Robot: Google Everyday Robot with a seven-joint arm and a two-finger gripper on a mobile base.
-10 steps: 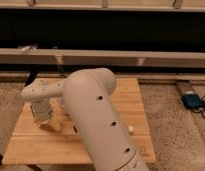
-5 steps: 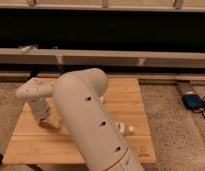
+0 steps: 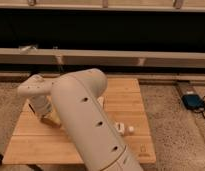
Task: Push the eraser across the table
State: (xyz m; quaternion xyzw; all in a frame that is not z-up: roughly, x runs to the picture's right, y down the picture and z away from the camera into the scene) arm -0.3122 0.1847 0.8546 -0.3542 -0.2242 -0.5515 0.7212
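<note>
The gripper (image 3: 50, 119) sits low over the left part of the table (image 3: 127, 97). Whether it is spread or closed cannot be told. The eraser is not visible and is probably hidden behind the arm (image 3: 91, 125). Push progress cannot be confirmed.

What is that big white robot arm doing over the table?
The robot's arm bends over the left side of the wooden table, with its gripper down low near the tabletop. Its job is to push an eraser across the table, but the eraser can't be seen right now; the arm may be hiding it. A small white thing lies on the table to the right of the arm.
</note>
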